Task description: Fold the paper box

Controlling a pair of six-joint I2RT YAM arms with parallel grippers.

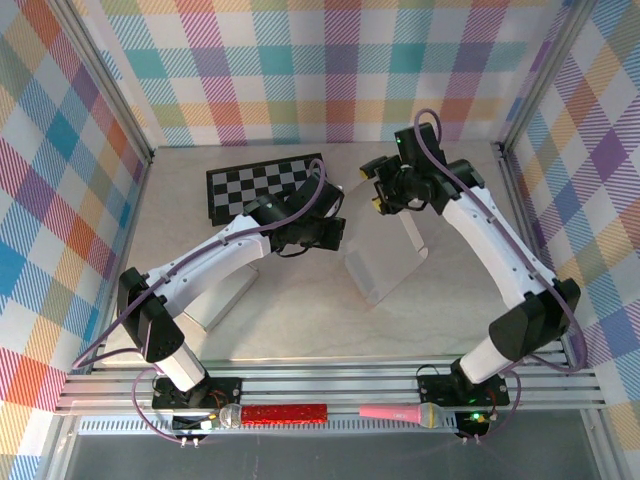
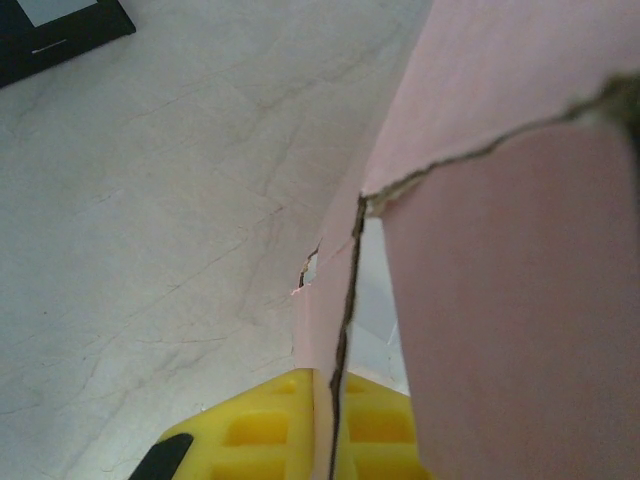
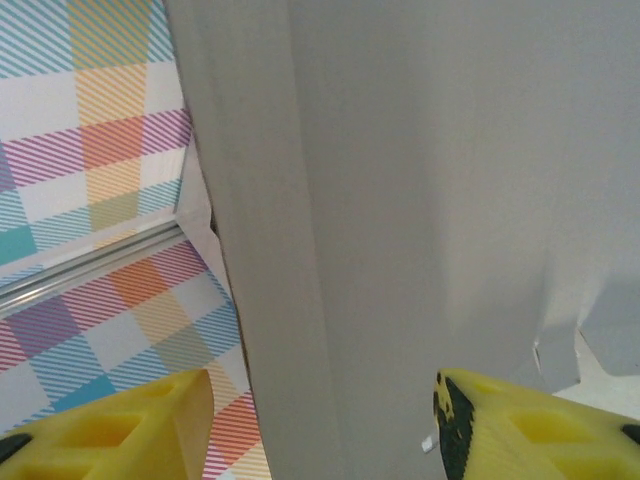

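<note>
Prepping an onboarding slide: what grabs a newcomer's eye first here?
The pale paper box, held up mid-table between both arms: the left gripper pinches a flap, the right gripper straddles a panel, jaws open. Then the loud plaid walls and the checkerboard mat at back left.

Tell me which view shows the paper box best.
Top external: the box shows almost whole there, a pale sheet with one side raised. The left wrist view gives a blurred close-up of a pink panel with cut edges. The right wrist view gives a grey panel with a fold.
</note>
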